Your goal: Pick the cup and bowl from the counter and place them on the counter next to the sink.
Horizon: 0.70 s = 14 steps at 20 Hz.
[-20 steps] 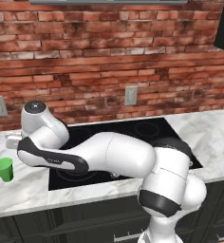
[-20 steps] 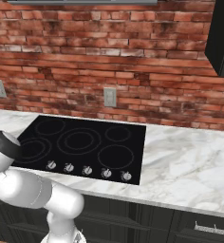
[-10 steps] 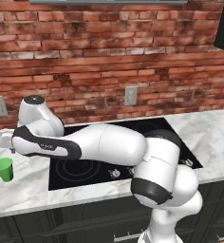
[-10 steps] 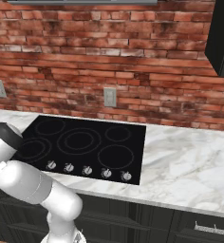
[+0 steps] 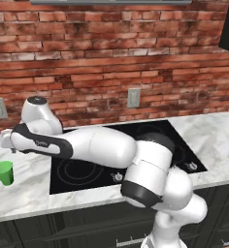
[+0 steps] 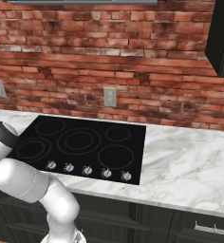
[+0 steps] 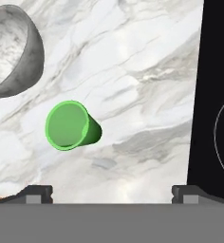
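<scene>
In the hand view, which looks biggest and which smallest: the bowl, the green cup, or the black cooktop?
1. Cooktop, though cut off by the frame.
2. Bowl, also cut off.
3. Cup, clearly smallest.
Cooktop versus bowl is unsure, both being cropped.

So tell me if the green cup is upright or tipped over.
Upright. The cup stands on the counter with its open mouth up, and the hand view looks down into its round rim.

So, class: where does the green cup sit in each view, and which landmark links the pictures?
Left base view: cup at far left on the counter, left of the cooktop.
Right base view: the cup is not in it.
Hand view: cup left of centre, below the bowl.
Shared landmark: the cooktop.
</scene>
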Tool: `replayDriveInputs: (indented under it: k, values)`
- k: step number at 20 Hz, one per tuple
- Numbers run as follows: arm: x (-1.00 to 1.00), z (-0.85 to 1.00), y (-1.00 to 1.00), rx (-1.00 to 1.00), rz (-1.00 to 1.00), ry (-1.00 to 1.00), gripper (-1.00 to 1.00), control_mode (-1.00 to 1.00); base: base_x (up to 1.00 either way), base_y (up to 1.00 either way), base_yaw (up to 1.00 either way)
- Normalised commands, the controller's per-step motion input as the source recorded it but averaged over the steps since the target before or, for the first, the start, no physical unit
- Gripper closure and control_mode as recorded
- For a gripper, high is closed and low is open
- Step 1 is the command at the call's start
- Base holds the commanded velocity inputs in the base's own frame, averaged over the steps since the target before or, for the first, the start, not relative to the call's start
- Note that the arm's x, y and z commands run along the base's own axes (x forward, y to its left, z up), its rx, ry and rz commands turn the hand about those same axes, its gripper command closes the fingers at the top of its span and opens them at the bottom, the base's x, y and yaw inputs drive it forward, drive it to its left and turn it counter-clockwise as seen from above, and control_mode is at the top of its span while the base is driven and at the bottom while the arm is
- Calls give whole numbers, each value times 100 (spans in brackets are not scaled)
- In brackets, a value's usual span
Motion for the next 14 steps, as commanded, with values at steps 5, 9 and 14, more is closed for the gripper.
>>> replayDriveInputs:
  k: [5, 9, 14]
  values:
    - [31, -11, 31, 0, 4, 0, -100, -100, 0, 0, 0]
    - [9, 0, 34, 0, 1, 7, -100, -100, 0, 0, 0]
    - [1, -3, 24, 0, 0, 14, -100, -100, 0, 0, 0]
